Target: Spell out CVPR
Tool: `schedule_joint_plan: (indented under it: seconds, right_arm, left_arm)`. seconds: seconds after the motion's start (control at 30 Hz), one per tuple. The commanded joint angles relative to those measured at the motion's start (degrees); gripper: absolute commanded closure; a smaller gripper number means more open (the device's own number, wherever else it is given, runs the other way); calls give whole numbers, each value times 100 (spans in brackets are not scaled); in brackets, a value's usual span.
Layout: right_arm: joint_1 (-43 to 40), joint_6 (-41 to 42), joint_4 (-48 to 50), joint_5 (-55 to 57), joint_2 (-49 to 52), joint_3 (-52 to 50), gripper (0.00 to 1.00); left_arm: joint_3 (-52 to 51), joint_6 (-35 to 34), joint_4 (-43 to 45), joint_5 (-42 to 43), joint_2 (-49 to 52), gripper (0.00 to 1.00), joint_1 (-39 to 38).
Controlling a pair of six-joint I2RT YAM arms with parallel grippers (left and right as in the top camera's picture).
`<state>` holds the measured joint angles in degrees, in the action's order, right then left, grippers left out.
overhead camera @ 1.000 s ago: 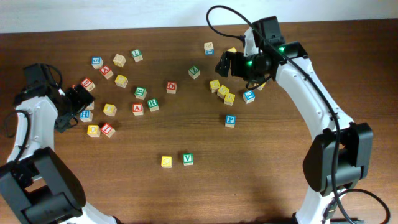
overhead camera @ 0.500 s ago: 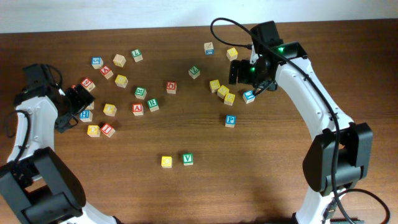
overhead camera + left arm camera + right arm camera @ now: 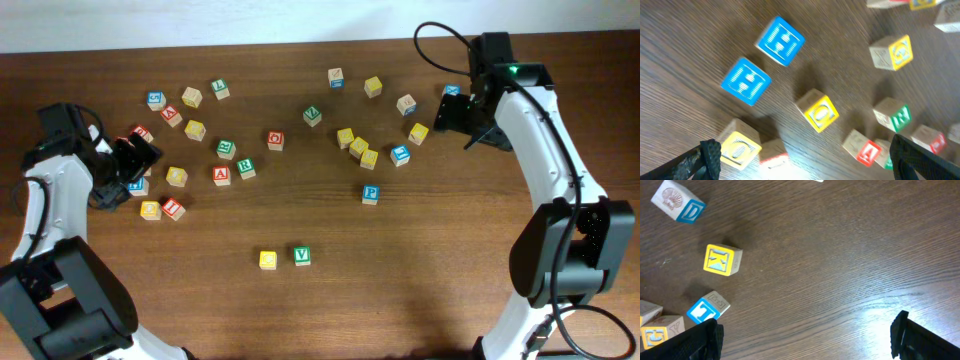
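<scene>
Yellow cube point(image 3: 267, 260) and V cube point(image 3: 302, 255) sit side by side at the front of the counter point(image 3: 430, 280), just apart, so the first two letters look placed. The yellow face is too small to read. P cube point(image 3: 370, 194) stands alone mid-counter. R cube point(image 3: 246, 168) is in the left scatter, just beside a red A cube point(image 3: 221, 175).

Left end effector point(image 3: 135, 160): fingers spread wide and empty, hovering over the left pile. Right end effector point(image 3: 450, 112): fingers also apart and empty, at the far right, well away from the P cube.

Risks, as I judge them:
- The R cube is crowded, so wide jaws coming down may catch or shove the red A cube.
- Another green cube point(image 3: 226, 150) is near and could be grabbed by mistake.
- Setting the P cube beside the V cube could bump the pair out of line.
- A cube may land with the wrong face up.
</scene>
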<state>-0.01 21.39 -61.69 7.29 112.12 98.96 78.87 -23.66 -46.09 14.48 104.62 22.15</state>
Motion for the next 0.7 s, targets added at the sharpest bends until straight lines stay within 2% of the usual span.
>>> schedule_joint_plan:
  seconds: [0.0, 0.1, 0.2, 0.37, 0.47, 0.5, 0.57, 0.67]
  right_arm:
    - [-48, 13, -9, 92, -81, 46, 2]
    - [-39, 13, -9, 92, -81, 46, 2]
    - [-39, 13, -9, 92, -81, 46, 2]
    - [-39, 13, -9, 92, -81, 46, 2]
    - [-39, 13, -9, 92, -81, 46, 2]
    - [-39, 13, -9, 92, -81, 46, 2]
    - [-39, 13, -9, 92, -81, 46, 2]
    - [-39, 13, -9, 92, -81, 46, 2]
  left_arm:
    - [-20, -72, -9, 422, 48, 1, 2]
    - [-20, 46, -284, 444, 48, 1, -15]
    - [-20, 726, -323, 898, 48, 1, -197]
    - [98, 726, 146, 1692, 48, 0, -575]
    - [693, 911, -46, 1884, 48, 0, -664]
    - [981, 1034, -234, 1742, 48, 1, -748]
    - [1641, 1034, -732, 809, 48, 0, -1034]
    - [2218, 1029, -1276, -1139, 48, 1, -1576]
